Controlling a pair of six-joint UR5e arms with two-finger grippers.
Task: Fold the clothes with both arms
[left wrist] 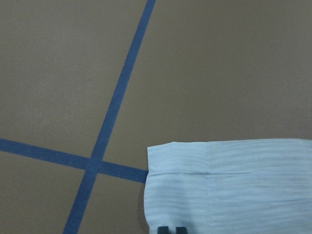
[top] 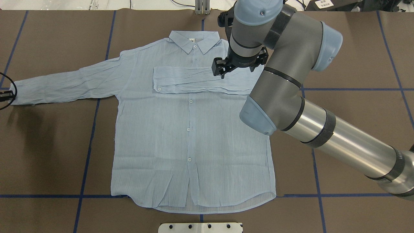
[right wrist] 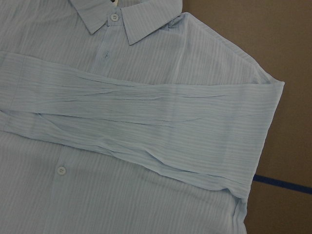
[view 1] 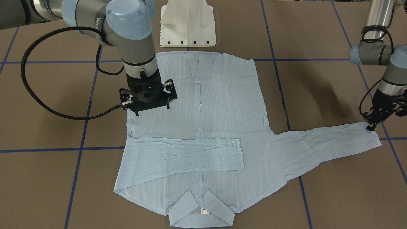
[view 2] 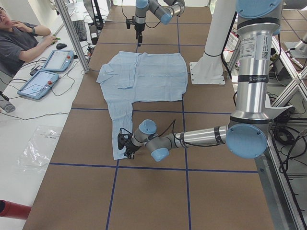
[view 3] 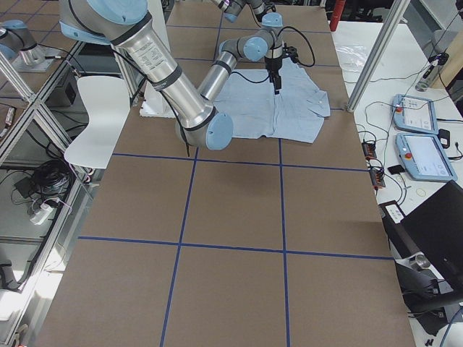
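I see one pale-blue shirt (top: 194, 136) lying flat, one sleeve (top: 194, 81) folded across its chest. My left gripper (view 1: 370, 127) pinches the other cuff (left wrist: 175, 185); the right gripper (top: 222, 72) is open and empty above the shirt.

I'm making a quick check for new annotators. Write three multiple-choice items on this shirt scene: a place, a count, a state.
1. Where is the left gripper? A at the collar; B at the cuff of the outstretched sleeve; C at the hem.
2. How many sleeves lie folded across the front of the shirt? A none; B one; C two.
3. How is the shirt's front? A buttoned shut; B wide open; C turned face down.

1 B: it stands at the cuff's edge in the front-facing and left wrist views.
2 B: one folded sleeve crosses the chest, the other lies out sideways.
3 A: the buttons are done up down the middle.
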